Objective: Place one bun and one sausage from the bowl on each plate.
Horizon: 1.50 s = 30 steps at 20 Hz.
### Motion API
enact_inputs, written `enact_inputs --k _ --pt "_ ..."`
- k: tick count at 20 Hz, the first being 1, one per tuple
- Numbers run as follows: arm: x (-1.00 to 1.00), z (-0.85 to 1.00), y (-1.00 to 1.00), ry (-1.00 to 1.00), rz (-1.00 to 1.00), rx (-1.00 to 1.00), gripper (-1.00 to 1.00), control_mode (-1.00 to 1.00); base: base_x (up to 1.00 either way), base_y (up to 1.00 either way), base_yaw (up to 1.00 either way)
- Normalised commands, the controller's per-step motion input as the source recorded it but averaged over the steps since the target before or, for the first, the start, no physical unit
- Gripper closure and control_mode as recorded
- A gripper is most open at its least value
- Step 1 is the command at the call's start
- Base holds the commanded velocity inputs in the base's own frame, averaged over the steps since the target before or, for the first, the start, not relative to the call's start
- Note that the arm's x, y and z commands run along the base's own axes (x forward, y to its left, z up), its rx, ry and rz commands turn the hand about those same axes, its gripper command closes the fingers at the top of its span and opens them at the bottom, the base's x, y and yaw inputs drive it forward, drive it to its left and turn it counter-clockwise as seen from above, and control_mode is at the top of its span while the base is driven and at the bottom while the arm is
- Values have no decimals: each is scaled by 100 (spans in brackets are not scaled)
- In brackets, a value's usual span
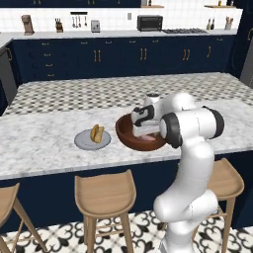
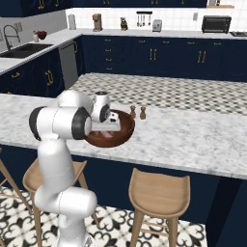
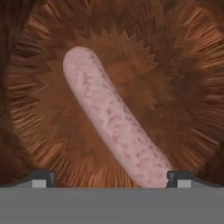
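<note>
On the marble bench (image 1: 39, 143), a grey plate (image 1: 84, 143) sits at the left in the left base view, carrying a golden bun (image 1: 97, 133) with a darker piece lying against it that is too small to identify. Just to the right of the plate, near but not touching it, stands the dark reddish-brown wooden bowl (image 1: 124, 134), its far side hidden behind the white robot arm (image 1: 190, 148). The arm bends forward over the bench and reaches down into the bowl, with its pincer (image 3: 109, 181) lowered inside. A pinkish sausage (image 3: 114, 123) lies on the bowl's grained wooden floor, running diagonally across the hand view from upper left to lower right. The pincer's two dark fingertips (image 3: 41, 178) stand wide apart, one at each side of the hand view's lower edge, with nothing between them clamped; the sausage's lower end reaches close to the right-hand tip. In the right base view the bowl (image 2: 120, 135) appears just right of the arm's elbow, a pale pink sausage (image 2: 109, 136) visible inside. Behind the bowl, two small brown shakers (image 2: 138, 113) stand upright side by side on the bench.
</note>
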Motion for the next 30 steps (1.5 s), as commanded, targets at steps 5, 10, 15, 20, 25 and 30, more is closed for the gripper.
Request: enact_inputs --k 5,10,15,20,25,30 --pt "76 -18 0 5 0 0 -100 -100 0 0 0" --pt "10 -45 3 8 5 -1 -100 -100 0 0 0" --pt "-26 -8 23 2 9 0 -100 -100 0 0 0" --pt "1 -14 2 -2 9 -2 -100 -100 0 0 0" --pt "7 -43 -1 0 10 -4 -100 -100 0 0 0" --pt "5 -41 0 0 9 -3 100 -100 0 0 0"
